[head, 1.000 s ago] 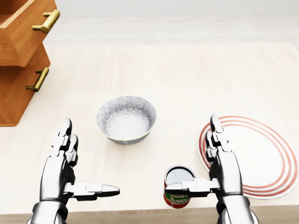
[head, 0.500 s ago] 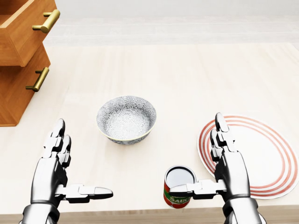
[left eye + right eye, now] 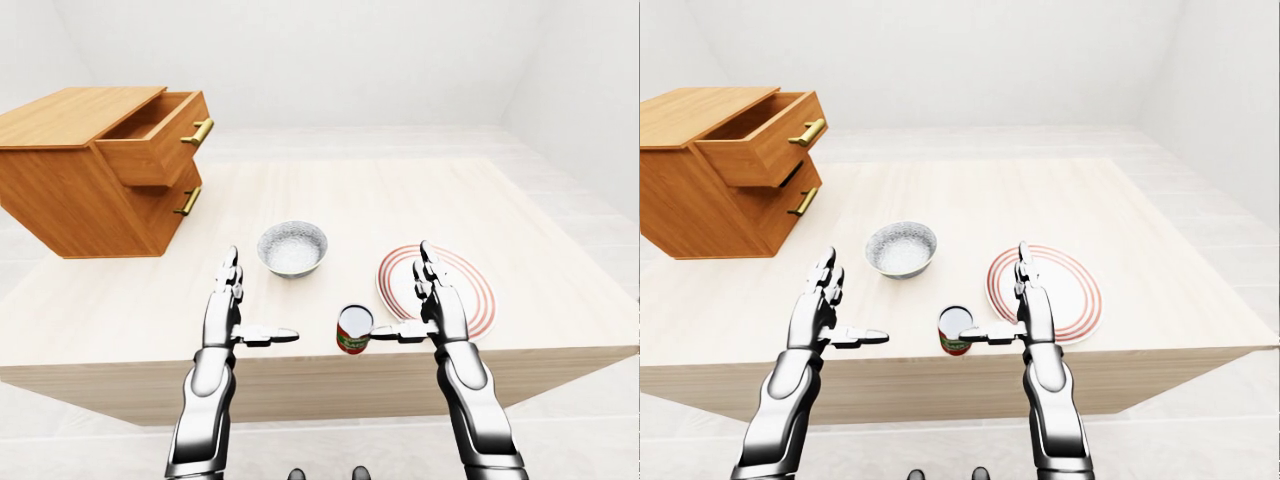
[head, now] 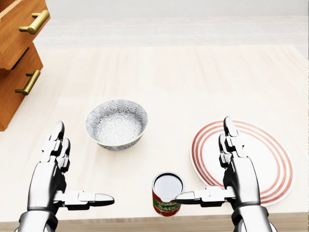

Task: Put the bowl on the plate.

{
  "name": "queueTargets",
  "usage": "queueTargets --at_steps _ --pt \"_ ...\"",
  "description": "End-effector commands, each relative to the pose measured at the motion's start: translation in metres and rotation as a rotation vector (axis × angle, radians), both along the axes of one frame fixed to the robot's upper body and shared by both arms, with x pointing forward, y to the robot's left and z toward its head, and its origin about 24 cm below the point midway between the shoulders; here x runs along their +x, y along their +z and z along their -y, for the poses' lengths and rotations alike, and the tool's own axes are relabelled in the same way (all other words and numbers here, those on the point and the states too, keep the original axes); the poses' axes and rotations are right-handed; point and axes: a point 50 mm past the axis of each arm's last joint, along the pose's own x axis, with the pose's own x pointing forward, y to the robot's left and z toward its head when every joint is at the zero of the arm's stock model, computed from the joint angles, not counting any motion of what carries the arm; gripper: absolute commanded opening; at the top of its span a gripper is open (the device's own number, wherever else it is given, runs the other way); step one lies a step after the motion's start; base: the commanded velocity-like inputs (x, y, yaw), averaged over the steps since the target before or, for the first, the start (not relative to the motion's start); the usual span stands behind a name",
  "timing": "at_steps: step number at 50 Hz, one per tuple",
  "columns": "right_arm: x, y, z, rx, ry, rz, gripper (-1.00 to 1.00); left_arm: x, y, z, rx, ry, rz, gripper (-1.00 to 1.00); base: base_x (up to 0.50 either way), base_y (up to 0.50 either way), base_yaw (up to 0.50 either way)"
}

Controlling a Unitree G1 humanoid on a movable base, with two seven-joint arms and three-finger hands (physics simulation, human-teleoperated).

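Reach step, I'd say: grey patterned ceramic bowl (image 4: 117, 124) sat left of the red-ringed white plate (image 4: 273, 162), untouched. Silver left hand (image 4: 50, 176) and right hand (image 4: 236, 175) were splayed, empty. Next: grab its rim.

My left hand (image 4: 47, 186) and my right hand (image 4: 241, 176) look like polished silvery metal, glossy, with darker seams at the joints. The table (image 4: 193, 82) is pale wood with a fine grain, smooth and matt. The drawer chest (image 3: 70, 200) is a warmer orange-brown wood with a soft sheen, and its handles (image 4: 34, 22) are shiny brass-coloured metal. The bowl (image 4: 116, 124) looks like glazed ceramic with a fine grey pattern. The plate (image 4: 270, 159) is smooth white with red rings. The can (image 4: 167, 193) has a dull metal lid and a paper-like label.
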Motion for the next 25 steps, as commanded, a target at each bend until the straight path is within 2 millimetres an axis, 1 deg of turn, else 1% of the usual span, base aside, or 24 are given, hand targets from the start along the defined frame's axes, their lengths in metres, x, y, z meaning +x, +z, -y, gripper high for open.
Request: queueTargets --at_steps 1,12,25 --pt "0.0013 0.0016 -0.0001 -0.001 -0.001 0.001 1.0 0.001 0.0051 -0.0004 0.011 0.0 0.012 1.0 0.0 -0.14 0.0" --pt "0.003 0.0071 0.0 -0.005 0.003 0.023 1.0 0.0027 0.013 -0.002 0.018 0.004 0.045 1.0 0.0 -0.14 0.0" --pt "0.002 0.0079 0.0 -0.009 0.003 0.027 1.0 0.0028 0.0123 -0.0004 0.028 -0.003 0.041 1.0 0.0 -0.09 0.0"
